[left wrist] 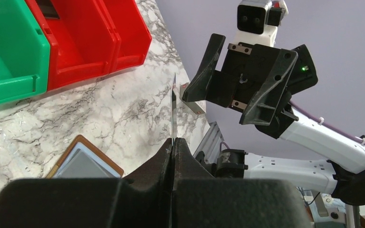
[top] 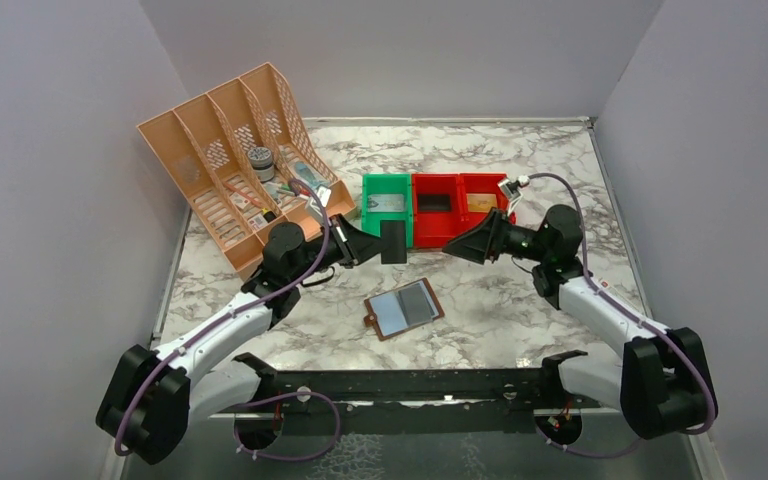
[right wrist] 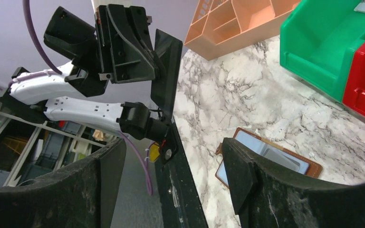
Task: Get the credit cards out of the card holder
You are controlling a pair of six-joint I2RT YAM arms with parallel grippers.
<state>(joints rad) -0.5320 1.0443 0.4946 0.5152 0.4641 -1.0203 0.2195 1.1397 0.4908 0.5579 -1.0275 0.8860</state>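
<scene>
My left gripper [top: 380, 243] is shut on a dark credit card [top: 393, 243] and holds it flat above the table. In the left wrist view the card [left wrist: 173, 107] shows edge-on, extending from the closed fingertips [left wrist: 173, 142]. My right gripper [top: 450, 245] faces the card from the right, open, a short gap away. In the right wrist view its fingers [right wrist: 240, 166] stand wide apart, with the held card [right wrist: 167, 71] ahead. The brown card holder [top: 405, 310] lies open on the marble below, and a grey card [top: 420, 302] sits in its right pocket.
A green bin [top: 388, 205] and two red bins [top: 438, 205] stand in a row behind the grippers. An orange file organizer [top: 235, 160] with small items stands at the back left. Grey walls enclose the table on three sides.
</scene>
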